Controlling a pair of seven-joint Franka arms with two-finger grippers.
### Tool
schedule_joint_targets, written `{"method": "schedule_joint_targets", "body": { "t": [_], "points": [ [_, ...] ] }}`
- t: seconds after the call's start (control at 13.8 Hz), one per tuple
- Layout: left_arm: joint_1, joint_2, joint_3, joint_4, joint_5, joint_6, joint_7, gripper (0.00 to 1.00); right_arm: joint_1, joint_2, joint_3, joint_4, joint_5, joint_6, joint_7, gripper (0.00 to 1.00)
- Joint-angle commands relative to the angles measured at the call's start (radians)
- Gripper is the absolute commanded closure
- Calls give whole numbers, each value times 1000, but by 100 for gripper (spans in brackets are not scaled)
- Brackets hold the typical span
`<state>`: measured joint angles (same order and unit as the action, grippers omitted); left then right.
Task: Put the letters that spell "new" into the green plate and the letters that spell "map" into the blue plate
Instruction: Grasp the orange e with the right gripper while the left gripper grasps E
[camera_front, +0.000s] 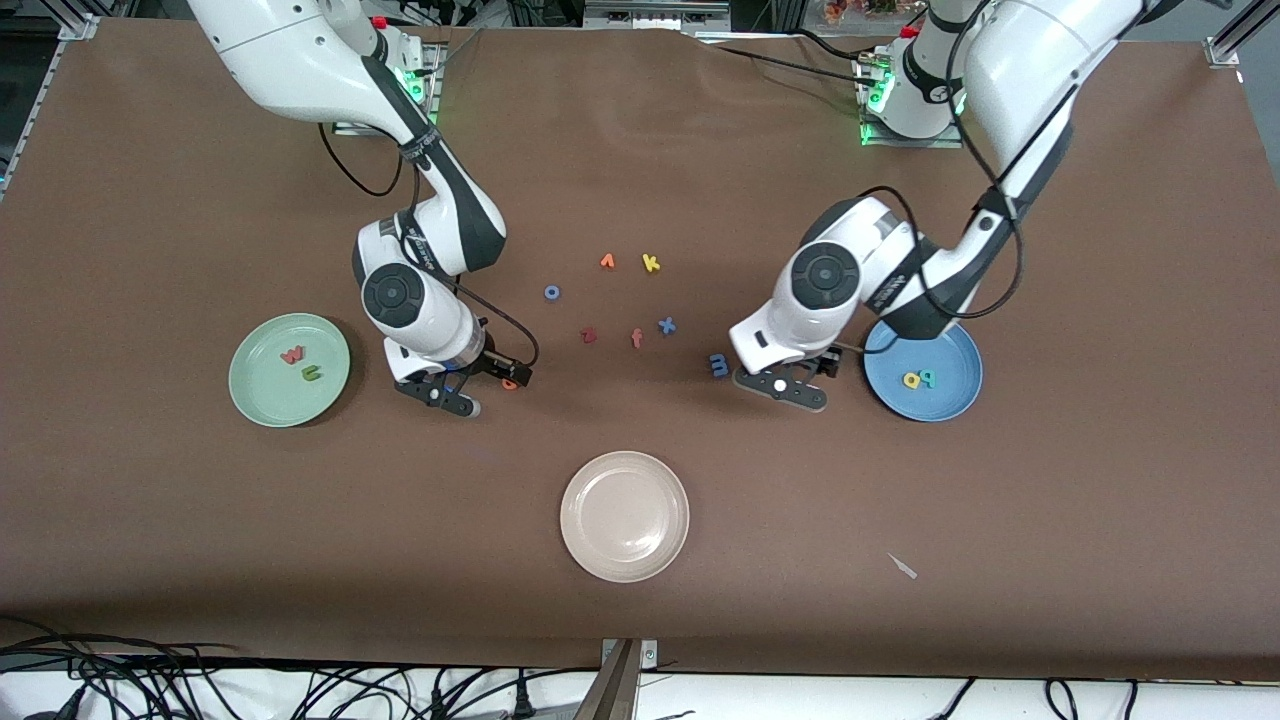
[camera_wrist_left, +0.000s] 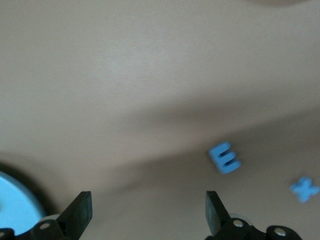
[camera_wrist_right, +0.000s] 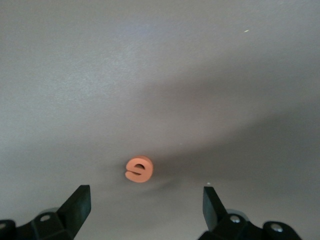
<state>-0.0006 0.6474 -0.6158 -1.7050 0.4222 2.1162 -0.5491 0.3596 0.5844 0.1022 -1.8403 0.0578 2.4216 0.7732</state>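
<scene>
The green plate holds the red w and the olive n. In the blue plate lie the yellow a and the teal p. The orange e lies on the table beside my right gripper. In the right wrist view that gripper is open and empty, with the e just ahead of it. My left gripper is raised between the blue m and the blue plate. It is open and empty, with the m off to one side.
A beige plate sits nearer the front camera at mid-table. Loose letters lie between the arms: blue o, an orange one, yellow k, dark red z, salmon f, blue x.
</scene>
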Motion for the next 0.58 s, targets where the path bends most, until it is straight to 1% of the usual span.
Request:
{"method": "schedule_joint_targets", "body": {
  "t": [0.0, 0.07, 0.22, 0.36, 0.51],
  "points": [
    [-62, 70, 10, 81, -11, -9, -211, 0, 28, 48, -7, 59, 1, -3, 31, 1],
    [-73, 89, 11, 81, -6, -7, -256, 0, 31, 57, -7, 67, 1, -1, 31, 1],
    [-78, 132, 10, 82, -17, -2, -272, 0, 30, 68, -9, 72, -3, -1, 29, 1],
    [-105, 141, 11, 82, -5, 42, -284, 0, 30, 80, -9, 73, -18, 4, 29, 3],
    [-151, 150, 37, 82, -3, 63, -342, 0, 28, 97, -9, 73, -22, 43, 28, 7]
  ]
}}
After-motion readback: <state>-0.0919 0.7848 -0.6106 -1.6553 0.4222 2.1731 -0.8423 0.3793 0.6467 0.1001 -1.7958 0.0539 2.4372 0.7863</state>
